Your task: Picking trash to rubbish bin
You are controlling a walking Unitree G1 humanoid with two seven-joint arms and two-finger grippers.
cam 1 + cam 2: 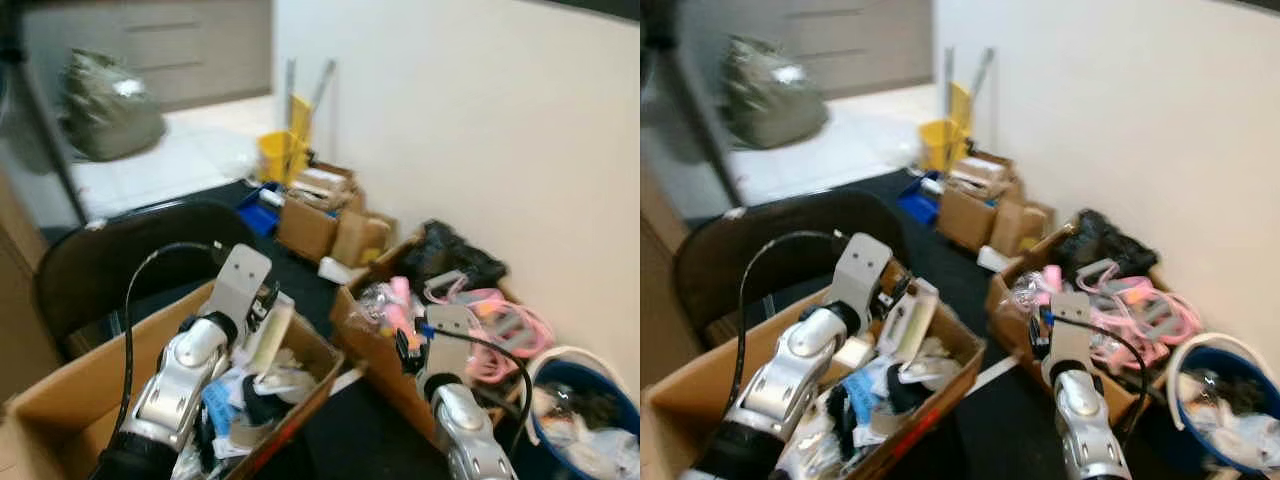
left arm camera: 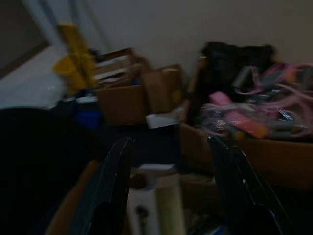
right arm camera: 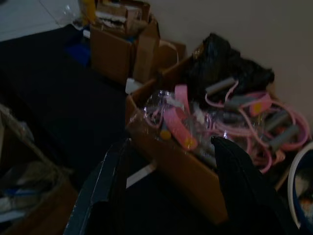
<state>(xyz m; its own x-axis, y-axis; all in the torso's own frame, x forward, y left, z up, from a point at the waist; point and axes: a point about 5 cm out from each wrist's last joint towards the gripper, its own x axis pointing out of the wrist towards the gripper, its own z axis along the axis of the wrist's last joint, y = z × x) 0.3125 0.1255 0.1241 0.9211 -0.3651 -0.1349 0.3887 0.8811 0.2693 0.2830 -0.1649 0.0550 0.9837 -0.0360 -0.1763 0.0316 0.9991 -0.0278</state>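
Here, the trash (image 1: 262, 385), mixed paper, white packaging and blue scraps, fills a cardboard box (image 1: 60, 400) at the robot's left; no writing is legible. The left claw (image 2: 168, 196) hovers over this box, fingers spread, pinching nothing. The blue rubbish bin (image 1: 570, 372), white-rimmed and holding crumpled waste, stands at far right beside the wall. Between them, a second carton (image 3: 181, 164) holds pink bands. The right claw (image 3: 166, 196) is spread above the black floor (image 3: 58, 98).
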